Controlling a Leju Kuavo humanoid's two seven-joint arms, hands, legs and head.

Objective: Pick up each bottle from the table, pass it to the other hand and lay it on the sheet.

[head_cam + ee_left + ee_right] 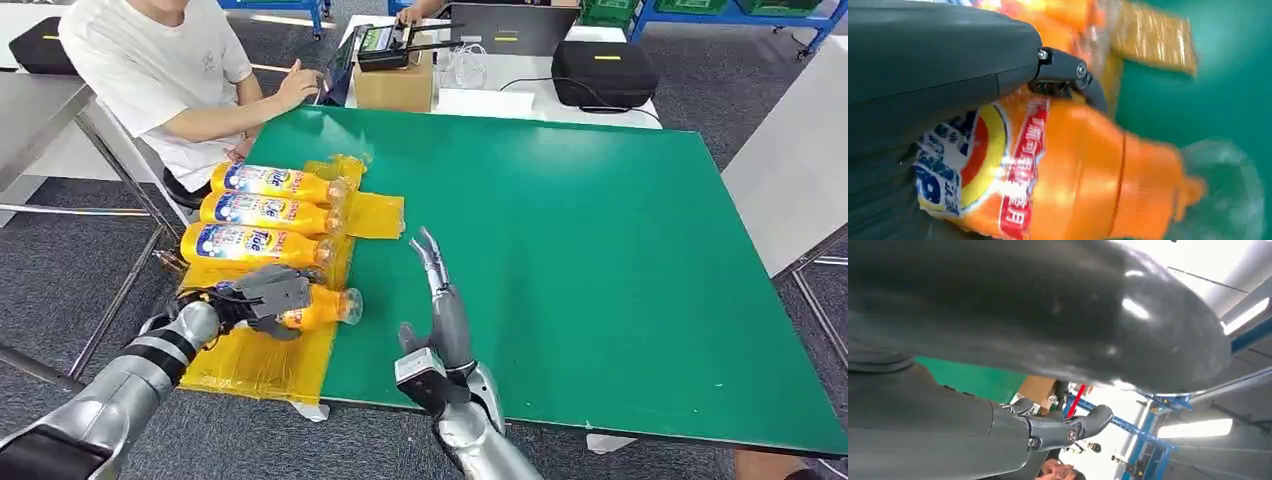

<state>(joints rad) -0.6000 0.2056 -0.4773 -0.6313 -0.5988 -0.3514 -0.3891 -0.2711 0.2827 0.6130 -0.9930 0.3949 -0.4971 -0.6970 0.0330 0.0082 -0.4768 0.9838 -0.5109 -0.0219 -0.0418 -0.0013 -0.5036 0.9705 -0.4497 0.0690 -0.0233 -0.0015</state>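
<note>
Wrapping the label end of an orange plastic detergent bottle (318,308), the dark fingers (275,292) of my left hand (262,300) are clamped around its body. From the left wrist view I can see that bottle's (1083,180) label close up: a blue, yellow and red emblem and a red strip of white characters that I cannot read. Its translucent cap points toward the green tabletop (600,260), and the bottle lies on its side at the near end of the crinkled yellow plastic sheet (260,365).

Just beyond it on the same sheet lie three more orange bottles side by side, caps toward the green: the nearest bottle (250,246) reads "Tide" in its blue and yellow emblem, the middle bottle (268,212) and the far bottle (275,183) carry the same label, also reading "Tide".

My right hand (445,310) hangs over the green surface just beside the sheet's edge, holding nothing, its fingers (430,250) stretched out straight and slightly apart, pointing away from me.

Past the sheet's far end, a person in a white T-shirt (150,60) sits at the tabletop's corner with a hand on its edge. Behind the tabletop stand a brown cardboard box (395,85) and a black case (603,72).
</note>
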